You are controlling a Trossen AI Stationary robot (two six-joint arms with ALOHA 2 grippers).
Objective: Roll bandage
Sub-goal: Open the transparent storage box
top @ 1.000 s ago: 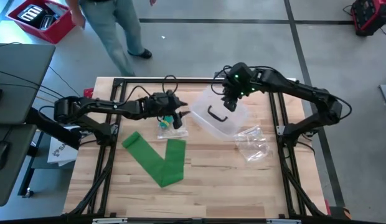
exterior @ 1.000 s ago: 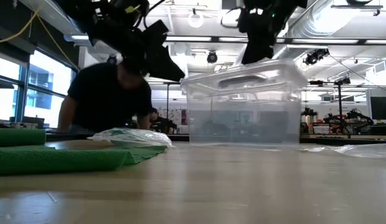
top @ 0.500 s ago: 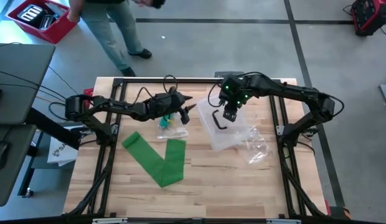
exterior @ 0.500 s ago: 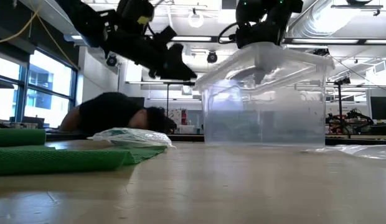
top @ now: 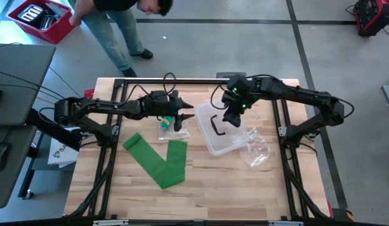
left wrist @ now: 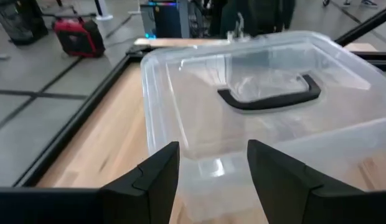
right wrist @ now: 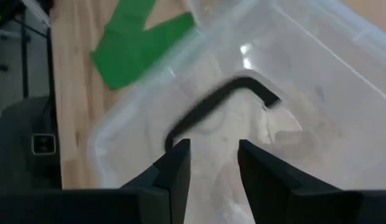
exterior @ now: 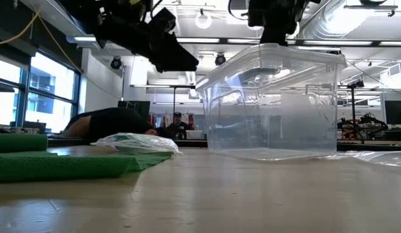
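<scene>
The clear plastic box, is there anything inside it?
The clear plastic box looks empty through its walls in the low view. From above, crinkled clear plastic wrap shows through its lid, so whether anything clear lies inside cannot be told.

Both arms reach inward above the surface. The left gripper [top: 182,117] hangs mid-air, jaws parted. The right gripper [top: 231,117] points downward, jaws also apart.
</scene>
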